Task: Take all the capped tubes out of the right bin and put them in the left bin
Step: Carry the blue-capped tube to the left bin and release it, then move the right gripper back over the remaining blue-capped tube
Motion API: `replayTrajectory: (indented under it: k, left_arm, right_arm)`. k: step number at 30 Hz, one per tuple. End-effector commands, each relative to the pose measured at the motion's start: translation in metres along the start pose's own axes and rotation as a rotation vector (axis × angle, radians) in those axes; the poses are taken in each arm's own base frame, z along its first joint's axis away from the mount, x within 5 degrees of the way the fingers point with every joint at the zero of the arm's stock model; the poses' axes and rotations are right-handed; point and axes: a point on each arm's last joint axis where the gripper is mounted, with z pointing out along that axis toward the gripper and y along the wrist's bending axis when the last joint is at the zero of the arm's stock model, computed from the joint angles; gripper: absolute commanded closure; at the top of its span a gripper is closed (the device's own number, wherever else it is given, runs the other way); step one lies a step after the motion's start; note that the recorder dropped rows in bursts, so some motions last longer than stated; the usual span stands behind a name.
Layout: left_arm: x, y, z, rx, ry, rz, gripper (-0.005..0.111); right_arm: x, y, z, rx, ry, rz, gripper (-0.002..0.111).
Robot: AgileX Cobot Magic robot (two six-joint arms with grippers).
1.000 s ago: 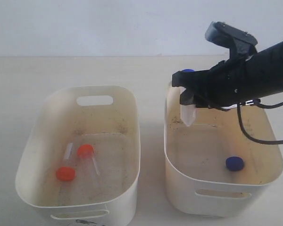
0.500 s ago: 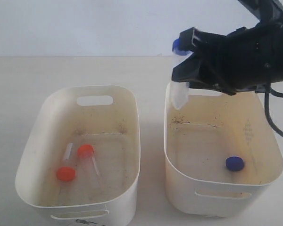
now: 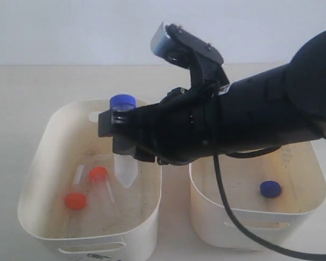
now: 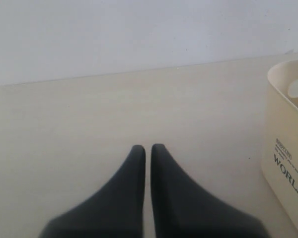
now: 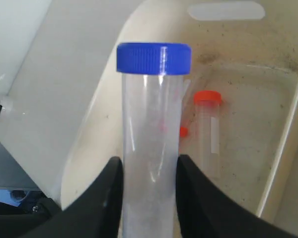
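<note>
The left arm's fingers (image 4: 134, 168) are pressed together, empty, over bare bench (image 4: 64, 109). Inside the left bin (image 3: 43, 147) lie two orange-capped tubes (image 3: 76, 200). Above that bin's floor the right arm's fingers (image 5: 107, 193) clamp a blue-capped tube (image 5: 151, 124) upright, cap up, tip pointing down into the bin; letting go looks enough. Right of the left bin, the right bin (image 3: 315, 179) shows another blue cap (image 3: 270, 188), its clear body hard to make out.

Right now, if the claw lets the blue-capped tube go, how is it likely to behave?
Probably light: the blue-capped tube looks clear and empty. Likely stiff and slick, as the right claw pinches smooth plastic. Its round body and tapered tip suggest it would topple and roll in the left bin, like the orange-capped tubes lying there.
</note>
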Motion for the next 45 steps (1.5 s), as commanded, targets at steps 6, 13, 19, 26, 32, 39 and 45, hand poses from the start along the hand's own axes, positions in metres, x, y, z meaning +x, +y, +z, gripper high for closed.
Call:
replayTrajectory:
  k: [6, 13, 19, 26, 32, 39, 45]
  left_arm:
    - [-0.003, 0.000, 0.000, 0.001, -0.020, -0.018, 0.102]
    - [-0.003, 0.000, 0.000, 0.001, -0.020, -0.018, 0.102]
    - [-0.003, 0.000, 0.000, 0.001, -0.020, -0.018, 0.102]
    - [-0.003, 0.000, 0.000, 0.001, -0.020, -0.018, 0.102]
    - [-0.003, 0.000, 0.000, 0.001, -0.020, -0.018, 0.102]
    - [-0.003, 0.000, 0.000, 0.001, -0.020, -0.018, 0.102]
    - [-0.003, 0.000, 0.000, 0.001, -0.020, -0.018, 0.102]
  right_arm:
    - [0.002, -0.004, 0.009, 0.021, 0.005, -0.018, 0.062]
    - [0.001, -0.004, 0.009, 0.024, -0.006, -0.040, 0.044]
    - [-0.008, 0.000, 0.006, 0.007, -0.002, -0.098, 0.051]
    - [-0.058, 0.001, -0.030, 0.074, 0.159, -0.134, 0.051]
    - [-0.087, -0.007, -0.060, 0.339, 0.155, -0.142, 0.058]
    - [-0.081, -0.024, -0.074, 0.602, 0.272, -0.023, 0.080]
    - [-0.083, -0.031, -0.064, 0.675, 0.320, 0.015, 0.080]
